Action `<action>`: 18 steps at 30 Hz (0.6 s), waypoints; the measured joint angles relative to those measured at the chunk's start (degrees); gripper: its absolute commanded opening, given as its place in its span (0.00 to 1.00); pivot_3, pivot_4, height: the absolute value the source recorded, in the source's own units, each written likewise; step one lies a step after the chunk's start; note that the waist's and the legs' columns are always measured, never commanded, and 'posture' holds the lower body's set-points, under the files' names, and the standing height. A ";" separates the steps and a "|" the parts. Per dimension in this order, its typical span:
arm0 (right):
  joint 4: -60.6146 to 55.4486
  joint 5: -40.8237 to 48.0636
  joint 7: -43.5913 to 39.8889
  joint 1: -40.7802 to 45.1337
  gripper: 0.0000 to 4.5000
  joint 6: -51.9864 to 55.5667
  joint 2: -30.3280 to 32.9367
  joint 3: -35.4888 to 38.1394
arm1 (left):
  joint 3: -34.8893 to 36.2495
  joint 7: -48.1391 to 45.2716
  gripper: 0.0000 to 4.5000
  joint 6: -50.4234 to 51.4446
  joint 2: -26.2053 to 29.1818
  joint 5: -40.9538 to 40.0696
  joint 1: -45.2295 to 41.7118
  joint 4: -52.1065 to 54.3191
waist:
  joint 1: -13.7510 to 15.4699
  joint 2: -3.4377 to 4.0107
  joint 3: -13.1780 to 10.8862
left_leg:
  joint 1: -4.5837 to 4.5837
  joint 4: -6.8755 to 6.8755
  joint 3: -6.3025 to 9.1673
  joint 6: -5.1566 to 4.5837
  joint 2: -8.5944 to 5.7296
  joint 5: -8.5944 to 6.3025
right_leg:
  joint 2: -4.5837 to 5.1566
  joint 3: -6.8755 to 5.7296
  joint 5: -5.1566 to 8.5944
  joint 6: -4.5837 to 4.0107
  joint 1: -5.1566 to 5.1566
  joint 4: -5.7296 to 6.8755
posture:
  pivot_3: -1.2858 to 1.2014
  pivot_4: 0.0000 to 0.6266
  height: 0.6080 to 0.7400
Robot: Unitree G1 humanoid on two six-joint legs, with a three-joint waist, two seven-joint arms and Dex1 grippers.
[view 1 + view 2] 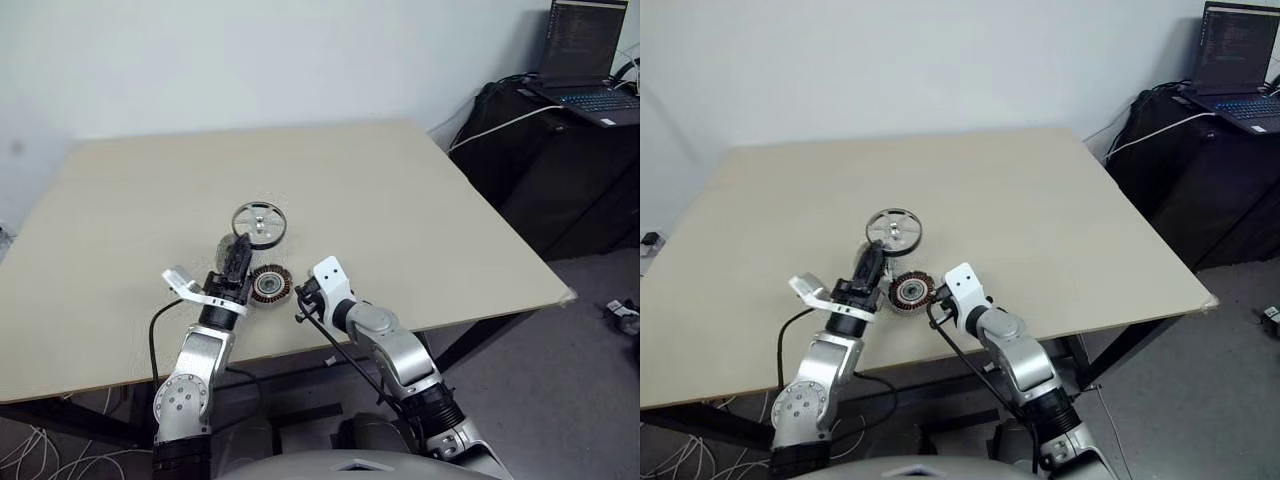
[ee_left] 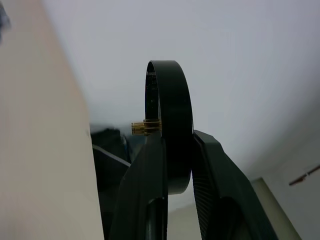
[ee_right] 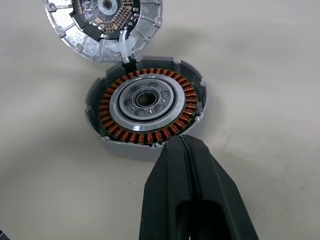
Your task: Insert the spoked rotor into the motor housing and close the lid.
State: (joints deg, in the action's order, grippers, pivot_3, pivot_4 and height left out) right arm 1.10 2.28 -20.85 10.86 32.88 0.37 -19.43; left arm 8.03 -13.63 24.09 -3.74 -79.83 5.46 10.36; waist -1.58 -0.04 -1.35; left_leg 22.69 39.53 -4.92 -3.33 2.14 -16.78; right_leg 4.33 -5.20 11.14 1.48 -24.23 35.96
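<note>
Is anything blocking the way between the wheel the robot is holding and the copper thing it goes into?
Nothing visible does. The left pincer holds the spoked rotor up above the table. The motor housing lies open, its lid beside it. The shut right pincer hovers just beside the housing's outer edge.

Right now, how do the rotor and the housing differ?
The rotor is pinched by its rim in the left claw, off the table; the housing lies flat on it. The rotor has open spokes; the housing holds copper coils. Both are round.
</note>
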 measured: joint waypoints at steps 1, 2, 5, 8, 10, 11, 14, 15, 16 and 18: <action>0.00 0.02 0.03 -0.03 0.00 -0.01 0.00 0.02 | -0.04 0.65 0.08 0.78 0.00 0.00 0.01 0.00 | 0.01 0.00 0.00 | 0.00 0.00 0.00 0.00 0.00 0.00 | 0.00 0.00 0.00 0.00 0.00 0.00 | 0.52 0.00 1.00; 0.00 0.05 0.05 -0.05 0.00 -0.02 -0.02 0.03 | -0.10 1.56 0.08 1.46 -0.01 0.02 0.04 0.00 | 0.04 0.00 0.00 | 0.00 0.00 0.01 0.00 0.00 0.00 | 0.00 0.00 0.00 0.00 0.00 0.00 | 0.52 0.00 1.00; -0.01 0.09 0.09 -0.15 0.00 -0.03 -0.07 0.03 | -0.17 4.73 0.08 3.06 -0.04 0.25 0.30 0.00 | 0.05 0.00 0.00 | 0.00 0.00 0.01 0.00 0.00 0.00 | 0.00 0.01 0.00 0.00 0.00 0.00 | 0.52 0.00 1.00; -0.02 0.12 0.14 -0.16 0.00 -0.07 -0.08 0.08 | -0.16 8.66 0.08 3.60 -0.07 0.91 1.23 -0.01 | 0.06 0.00 0.00 | 0.00 0.00 0.01 0.00 0.00 0.00 | 0.00 0.02 0.00 0.00 -0.01 0.00 | 0.52 0.00 1.00; -0.02 0.12 0.15 -0.16 0.00 -0.09 -0.08 0.10 | -0.13 10.58 0.08 4.09 -0.07 1.21 1.60 -0.24 | 0.09 0.00 0.00 | 0.00 0.00 0.01 0.00 0.00 0.00 | 0.00 0.02 0.00 0.00 -0.01 0.00 | 0.52 0.00 1.00; -0.02 0.13 0.14 -0.16 0.00 -0.11 -0.08 0.08 | -0.05 11.04 0.08 4.09 -0.07 1.26 1.59 -0.52 | 0.12 0.00 0.00 | 0.00 0.00 0.01 0.00 0.00 0.00 | 0.00 0.02 0.00 0.00 -0.01 0.00 | 0.52 0.00 1.00; -0.03 0.14 0.09 -0.16 0.00 -0.12 -0.10 0.07 | 0.92 11.39 0.08 3.79 -0.10 2.23 1.54 -2.37 | 0.17 0.00 0.00 | 0.00 0.00 0.01 0.01 0.00 0.00 | 0.00 0.01 0.00 0.00 -0.02 0.01 | 0.52 0.00 1.00; -0.03 0.14 0.07 -0.17 0.00 -0.12 -0.09 0.07 | 1.25 11.34 0.08 3.54 -0.11 2.61 1.41 -3.34 | 0.18 0.01 0.00 | 0.00 0.00 0.01 0.01 0.00 0.00 | 0.00 0.01 0.00 0.00 -0.02 0.01 | 0.52 0.00 1.00; -0.04 0.14 0.04 -0.18 0.00 -0.13 -0.09 0.03 | 1.61 11.20 0.08 3.19 -0.13 2.90 1.30 -4.21 | 0.18 0.00 0.00 | 0.00 0.00 0.01 0.01 0.00 0.00 | 0.00 0.01 0.00 0.00 -0.02 0.01 | 0.52 0.00 1.00; -0.09 0.16 -0.07 -0.29 0.00 -0.13 -0.05 -0.04 | 2.74 10.62 0.08 2.85 -0.17 3.27 0.91 -6.27 | 0.17 0.00 0.00 | 0.02 0.00 0.00 0.01 0.00 0.00 | 0.00 0.01 0.00 0.00 -0.04 0.01 | 0.52 0.00 1.00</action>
State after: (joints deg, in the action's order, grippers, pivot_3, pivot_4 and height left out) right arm 1.00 2.44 -20.92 10.57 32.75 0.32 -19.47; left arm 10.77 -3.01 26.94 -3.92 -76.55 6.37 4.09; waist -1.41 -0.04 -1.35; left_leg 22.71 39.52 -4.92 -3.32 2.14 -16.77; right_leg 4.34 -5.18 11.14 1.48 -24.27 35.97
